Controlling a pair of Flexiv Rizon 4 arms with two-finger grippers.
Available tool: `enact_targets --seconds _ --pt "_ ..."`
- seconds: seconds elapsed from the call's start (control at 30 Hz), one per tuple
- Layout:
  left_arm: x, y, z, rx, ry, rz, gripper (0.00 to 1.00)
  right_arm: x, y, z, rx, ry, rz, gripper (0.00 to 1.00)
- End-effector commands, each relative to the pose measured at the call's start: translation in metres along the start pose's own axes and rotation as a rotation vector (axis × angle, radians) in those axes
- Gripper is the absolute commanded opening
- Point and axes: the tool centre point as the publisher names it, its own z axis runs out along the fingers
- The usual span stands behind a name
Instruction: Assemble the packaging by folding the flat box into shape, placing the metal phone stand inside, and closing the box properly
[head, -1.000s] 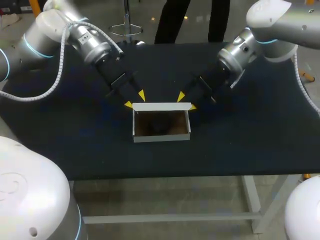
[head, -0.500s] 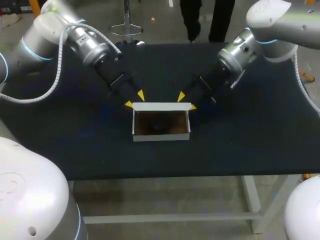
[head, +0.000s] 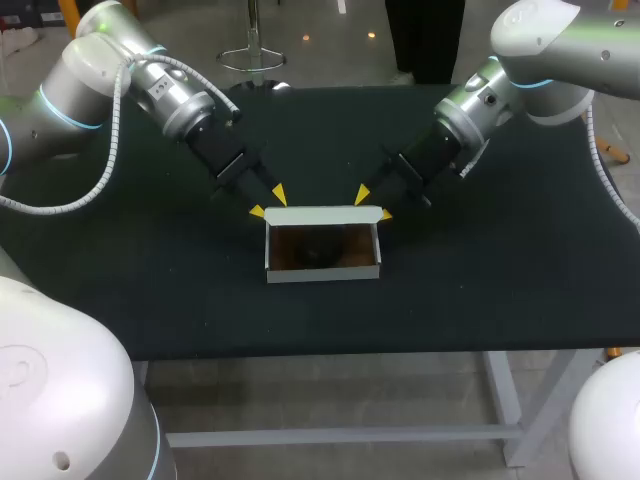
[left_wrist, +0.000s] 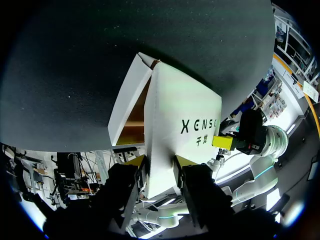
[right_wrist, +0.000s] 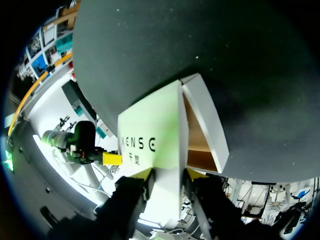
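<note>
White box (head: 322, 272) open-topped | rear flap (left_wrist: 180, 115) upright | left jaws clamp one end | right jaws clamp the other

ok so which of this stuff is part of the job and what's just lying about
Job: white box, its lid flap, left gripper, right gripper, both pinching the flap.
Not the job: black table.

dark lettering (left_wrist: 200, 126), two short lines, on white flap of box (left_wrist: 180, 95)
</note>
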Motion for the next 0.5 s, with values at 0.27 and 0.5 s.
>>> enact_targets --seconds 0.27,0.5 --pt "-0.0029 0.0005 0.0069 0.005 0.017 0.004 0.37 -0.0015 0.0045 0.0012 0.013 -0.001 0.003 0.42" --pt "-0.0077 0.0017 0.01 0.01 0.024 0.009 0.37 -0.0052 0.0023 0.0026 0.012 -0.003 -0.001 0.42"
